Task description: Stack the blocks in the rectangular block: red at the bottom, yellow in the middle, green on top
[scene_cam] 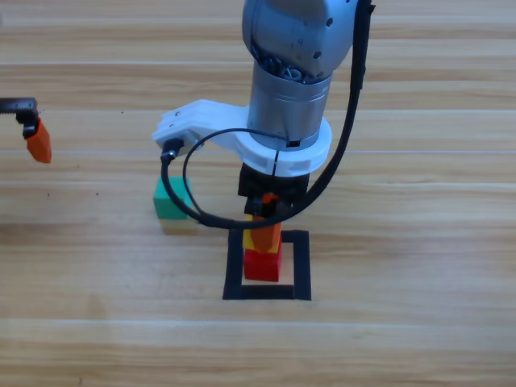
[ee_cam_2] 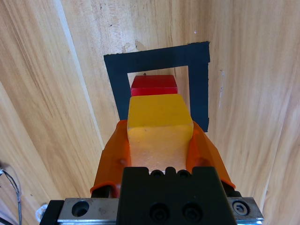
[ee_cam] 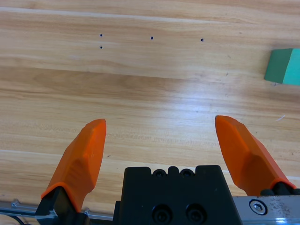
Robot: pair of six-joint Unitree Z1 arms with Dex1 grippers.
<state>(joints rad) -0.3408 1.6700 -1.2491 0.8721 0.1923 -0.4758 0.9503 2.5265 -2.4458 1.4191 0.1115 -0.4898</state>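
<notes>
Wooden table — right gripper clamps yellow cube above red cube; left gripper wide open, empty.

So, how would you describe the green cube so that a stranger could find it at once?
Start at the black tape frame near the middle of the wooden table, where the red cube sits. Look just outside the frame, up and to the left: the green cube rests there alone on bare wood, the only teal block and one no gripper holds.
</notes>
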